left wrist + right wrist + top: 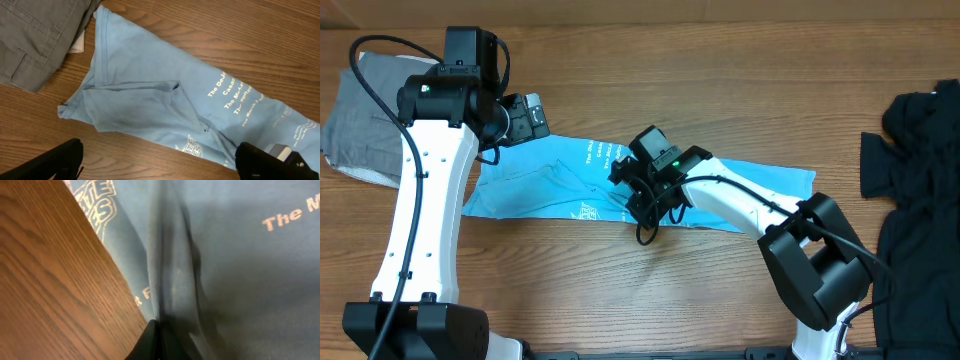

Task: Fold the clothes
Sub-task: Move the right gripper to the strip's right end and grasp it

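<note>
Fabric of the light blue T-shirt point(225, 280) rises in a dark crease that runs straight into the right gripper point(152, 340), whose jaws are pressed together on this pinch of cloth; bare wooden table point(45, 280) lies just to one side of them, so the grip sits near the shirt's long edge. Outward from those jaws the garment stretches both ways as one long narrow band, white lettering uppermost, lying flat across the middle of the table. Towards its other end, a sleeve is turned in over the body, and there the left gripper point(527, 118) hovers with jaws spread wide, holding nothing; the sleeve end lies below and ahead of its fingers, apart from them. Judged from this lie, the lengthwise folds look done: sides and sleeves are brought in and the band's edges are roughly parallel, though wrinkled at the pinch. The crosswise folds that would shorten the band into a compact stack appear to remain, and the mid-band pinch suits starting one. Beyond the left jaws, grey trousers point(35, 35) lie just off the shirt's corner; farthest out, well apart past the right arm, sits dark clothing point(920, 170).
</note>
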Robot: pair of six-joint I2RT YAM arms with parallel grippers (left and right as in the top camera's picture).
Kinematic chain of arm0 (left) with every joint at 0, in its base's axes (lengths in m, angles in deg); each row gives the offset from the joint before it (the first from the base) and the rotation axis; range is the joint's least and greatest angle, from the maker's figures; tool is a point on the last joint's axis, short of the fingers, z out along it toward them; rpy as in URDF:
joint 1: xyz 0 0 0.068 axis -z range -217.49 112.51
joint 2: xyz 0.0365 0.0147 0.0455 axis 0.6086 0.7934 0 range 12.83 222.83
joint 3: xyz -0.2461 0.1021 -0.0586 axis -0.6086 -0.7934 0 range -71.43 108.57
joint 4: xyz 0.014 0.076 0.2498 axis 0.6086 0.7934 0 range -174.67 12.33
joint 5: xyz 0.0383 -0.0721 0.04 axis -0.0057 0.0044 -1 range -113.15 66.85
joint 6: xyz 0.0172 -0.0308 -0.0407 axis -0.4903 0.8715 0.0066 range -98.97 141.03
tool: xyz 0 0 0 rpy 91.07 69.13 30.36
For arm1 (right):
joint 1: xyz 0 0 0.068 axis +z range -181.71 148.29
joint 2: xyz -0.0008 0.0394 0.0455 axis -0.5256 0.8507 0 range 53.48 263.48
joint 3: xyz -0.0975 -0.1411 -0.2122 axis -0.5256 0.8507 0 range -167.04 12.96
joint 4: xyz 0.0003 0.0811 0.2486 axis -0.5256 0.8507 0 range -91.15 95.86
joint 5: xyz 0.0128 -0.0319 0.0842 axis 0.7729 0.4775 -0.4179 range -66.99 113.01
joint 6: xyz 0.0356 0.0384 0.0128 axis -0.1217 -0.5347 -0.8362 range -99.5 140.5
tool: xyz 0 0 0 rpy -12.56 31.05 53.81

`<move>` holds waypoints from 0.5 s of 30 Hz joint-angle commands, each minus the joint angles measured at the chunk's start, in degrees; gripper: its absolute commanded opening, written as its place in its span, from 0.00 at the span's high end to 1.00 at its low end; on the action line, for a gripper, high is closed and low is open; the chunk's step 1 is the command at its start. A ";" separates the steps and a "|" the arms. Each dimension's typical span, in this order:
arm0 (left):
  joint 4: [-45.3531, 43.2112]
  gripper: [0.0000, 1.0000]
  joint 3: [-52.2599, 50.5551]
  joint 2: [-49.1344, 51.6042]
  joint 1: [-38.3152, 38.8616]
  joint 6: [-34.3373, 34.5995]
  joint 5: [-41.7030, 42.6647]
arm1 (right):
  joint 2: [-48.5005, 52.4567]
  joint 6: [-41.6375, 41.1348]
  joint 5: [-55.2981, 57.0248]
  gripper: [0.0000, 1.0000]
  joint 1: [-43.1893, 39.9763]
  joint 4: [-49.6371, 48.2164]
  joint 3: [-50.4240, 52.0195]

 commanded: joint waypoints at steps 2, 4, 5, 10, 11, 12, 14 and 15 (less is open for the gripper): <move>0.13 0.00 0.59 0.39 0.11 0.39 0.63 | -2.27 -1.62 -1.38 0.94 0.68 0.20 0.22; 0.13 0.00 0.59 0.39 0.11 0.39 0.63 | -2.27 -1.62 -1.36 0.83 0.68 0.33 0.22; 0.11 0.00 0.59 0.39 0.11 0.39 0.63 | -2.27 -1.64 -1.38 0.73 0.68 0.57 0.22; 0.13 0.00 0.59 0.39 0.11 0.39 0.63 | -3.61 -3.45 -1.07 0.44 0.11 5.29 -2.49; 0.13 0.00 0.59 0.39 0.11 0.39 0.63 | -4.63 -5.35 -0.59 0.41 -0.31 6.56 -3.72; 0.11 0.00 0.59 0.39 0.11 0.39 0.63 | -6.08 -7.54 0.74 0.40 -1.05 8.37 -5.27; 0.13 0.00 0.59 0.39 0.11 0.39 0.63 | -8.74 -10.64 4.04 0.38 -2.97 11.72 -7.61; 0.13 0.00 0.59 0.39 0.11 0.39 0.63 | -10.32 -12.22 6.21 0.36 -4.42 13.79 -8.70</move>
